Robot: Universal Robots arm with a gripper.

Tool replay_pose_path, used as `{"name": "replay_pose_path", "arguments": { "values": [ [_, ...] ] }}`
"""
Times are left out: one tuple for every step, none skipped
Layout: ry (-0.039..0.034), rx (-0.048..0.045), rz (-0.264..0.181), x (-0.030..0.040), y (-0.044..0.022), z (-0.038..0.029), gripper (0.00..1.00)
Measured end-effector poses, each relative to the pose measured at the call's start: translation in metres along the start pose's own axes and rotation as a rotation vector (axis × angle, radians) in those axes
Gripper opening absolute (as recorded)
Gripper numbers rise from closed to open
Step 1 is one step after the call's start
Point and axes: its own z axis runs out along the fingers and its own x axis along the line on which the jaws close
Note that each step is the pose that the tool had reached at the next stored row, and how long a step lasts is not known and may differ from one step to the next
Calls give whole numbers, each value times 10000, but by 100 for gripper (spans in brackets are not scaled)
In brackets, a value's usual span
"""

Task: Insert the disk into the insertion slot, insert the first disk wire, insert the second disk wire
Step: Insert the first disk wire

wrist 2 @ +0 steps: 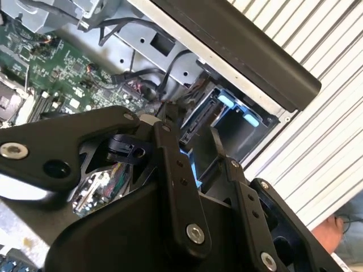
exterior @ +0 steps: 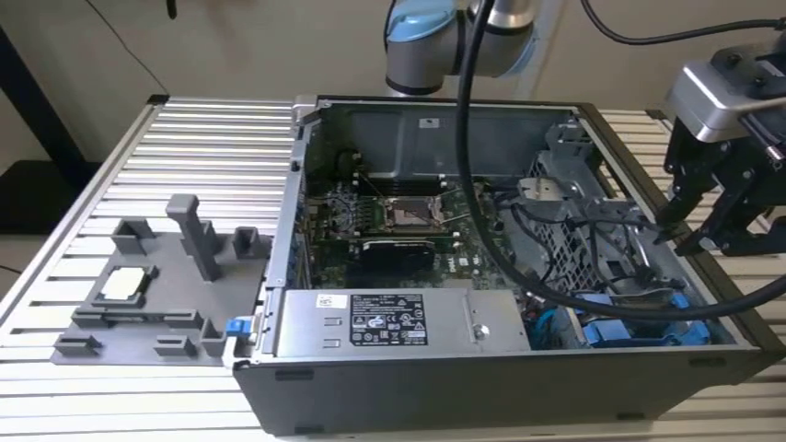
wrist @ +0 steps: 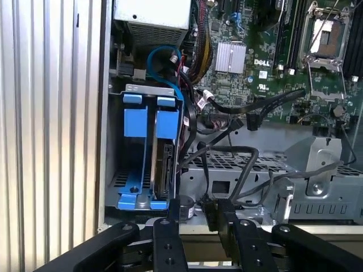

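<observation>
In the first wrist view the disk (wrist: 164, 170) sits edge-on in its blue carrier (wrist: 168, 118) inside the insertion slot, a bay of the grey perforated drive cage (wrist: 148, 89). A second blue carrier (wrist: 135, 116) stands beside it. Black wires (wrist: 228, 149) loop loose next to the cage, and one ends in a free black connector (wrist: 252, 120). My gripper (wrist: 199, 214) hangs open just above the case's edge near the cage, its fingers (wrist: 173, 211) apart. The exterior view shows the gripper (exterior: 691, 241) over the case's right wall, above the blue carriers (exterior: 629, 329).
The open computer case (exterior: 491, 387) lies on a slatted metal table (exterior: 184, 157). A silver labelled power-supply box (exterior: 393, 322) sits at its front, with the motherboard (exterior: 406, 216) behind. A grey fixture block (exterior: 160, 285) stands at the exterior view's left. A thick black hose (exterior: 473, 175) crosses the case.
</observation>
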Motion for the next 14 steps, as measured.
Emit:
{"name": "replay_pose_path", "arguments": {
  "values": [
    [-81, 3, 9, 0, -6, 0, 40],
    [-129, 6, 14, 1, -14, 2, 40],
    [-149, 8, 16, 2, -16, 6, 40],
    [-151, -15, 21, 2, -16, 10, 40],
    [-154, -61, 28, 2, -17, 12, 40],
    [-158, -122, 39, 3, -17, 13, 40],
    [-162, -185, 51, 3, -16, 14, 40],
    [-167, -241, 62, 3, -16, 15, 40],
    [-170, -297, 72, 3, -16, 16, 40],
    [-171, -318, 76, 3, -15, 17, 40],
    [-171, -319, 77, 3, -15, 18, 40],
    [-170, -320, 77, 3, -15, 17, 40],
    [-172, -321, 77, 3, -15, 18, 40],
    [-172, -321, 77, 3, -16, 18, 40]
  ]
}}
